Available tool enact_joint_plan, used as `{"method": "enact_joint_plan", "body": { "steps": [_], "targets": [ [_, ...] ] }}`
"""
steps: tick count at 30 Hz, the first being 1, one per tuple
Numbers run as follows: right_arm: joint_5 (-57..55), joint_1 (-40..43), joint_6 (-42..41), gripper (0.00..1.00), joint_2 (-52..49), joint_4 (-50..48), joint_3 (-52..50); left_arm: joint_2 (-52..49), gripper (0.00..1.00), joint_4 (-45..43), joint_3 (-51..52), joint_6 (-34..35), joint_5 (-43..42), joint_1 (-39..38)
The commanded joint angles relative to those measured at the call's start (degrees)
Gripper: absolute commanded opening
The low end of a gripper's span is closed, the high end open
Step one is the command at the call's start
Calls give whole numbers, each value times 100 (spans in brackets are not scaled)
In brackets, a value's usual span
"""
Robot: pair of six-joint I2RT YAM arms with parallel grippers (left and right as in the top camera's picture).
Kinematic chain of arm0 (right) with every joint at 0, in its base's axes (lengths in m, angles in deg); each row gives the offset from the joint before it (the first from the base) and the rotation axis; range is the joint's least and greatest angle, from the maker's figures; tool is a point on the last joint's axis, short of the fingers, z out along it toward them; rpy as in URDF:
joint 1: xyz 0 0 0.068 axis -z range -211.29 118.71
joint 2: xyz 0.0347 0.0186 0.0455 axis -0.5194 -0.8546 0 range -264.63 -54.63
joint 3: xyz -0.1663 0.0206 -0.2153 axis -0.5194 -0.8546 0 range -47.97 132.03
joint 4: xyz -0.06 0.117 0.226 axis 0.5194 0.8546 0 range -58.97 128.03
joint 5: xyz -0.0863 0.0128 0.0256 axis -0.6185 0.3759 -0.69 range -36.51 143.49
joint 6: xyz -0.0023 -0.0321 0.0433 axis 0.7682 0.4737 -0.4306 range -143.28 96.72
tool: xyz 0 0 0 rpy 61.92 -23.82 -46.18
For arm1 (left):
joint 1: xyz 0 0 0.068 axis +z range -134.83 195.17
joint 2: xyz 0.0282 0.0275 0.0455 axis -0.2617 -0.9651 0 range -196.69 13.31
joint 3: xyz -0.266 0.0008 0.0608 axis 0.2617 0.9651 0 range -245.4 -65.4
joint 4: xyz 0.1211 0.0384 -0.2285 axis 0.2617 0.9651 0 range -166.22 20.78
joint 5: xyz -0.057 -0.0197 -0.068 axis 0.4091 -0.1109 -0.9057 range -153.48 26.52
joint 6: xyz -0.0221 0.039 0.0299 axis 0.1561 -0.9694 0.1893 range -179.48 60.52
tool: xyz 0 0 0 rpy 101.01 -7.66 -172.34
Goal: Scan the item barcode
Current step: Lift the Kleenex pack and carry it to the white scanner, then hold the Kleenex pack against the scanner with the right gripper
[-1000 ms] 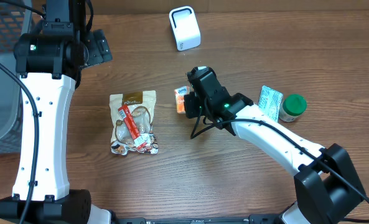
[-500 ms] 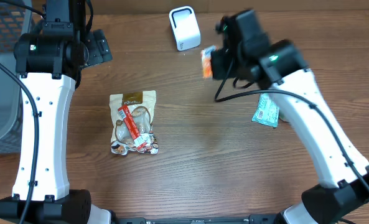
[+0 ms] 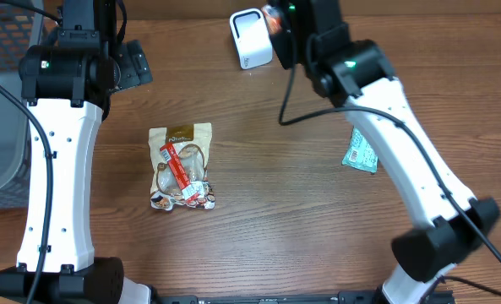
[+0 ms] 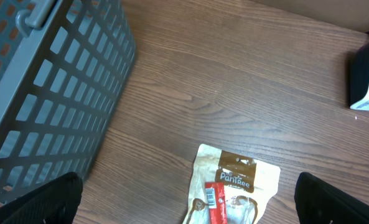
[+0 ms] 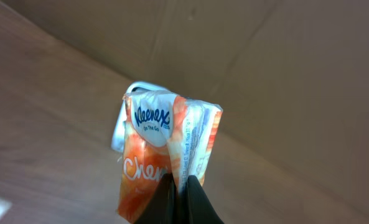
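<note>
An orange Kleenex tissue pack (image 5: 162,149) hangs pinched by its edge in my right gripper (image 5: 181,186), which is shut on it. In the overhead view the pack (image 3: 272,19) is up at the back edge, right beside the white scanner (image 3: 250,38), with the right gripper (image 3: 284,27) just to the right of it. The scanner (image 5: 117,129) peeks out from behind the pack in the right wrist view. My left gripper (image 3: 132,66) stays open at the back left, its fingers (image 4: 47,200) wide apart and nothing between them.
A tan snack bag (image 3: 181,165) with a red label lies left of centre, also seen below the left wrist (image 4: 234,186). A teal packet (image 3: 361,152) lies at the right. A grey mesh basket (image 3: 1,59) stands along the left edge.
My right arm has lifted the tissue pack from mid-table and swung it back and slightly right, up next to the scanner. The left arm has not moved.
</note>
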Motion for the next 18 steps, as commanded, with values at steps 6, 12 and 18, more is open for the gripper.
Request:
{"method": "enact_joint_plan", "body": {
  "steps": [6,12,18],
  "targets": [
    [-997,-24,1504,4,-986,-962,39,39,100,-7,-48,-66,57,-37],
    [-1132,-35,2441,4,-1600,-1659,39,39,100,-7,-48,-66,57,-37],
    [-1178,-35,3110,4,-2002,-2811,39,39,100,-7,-48,-66,57,-37]
  ]
}}
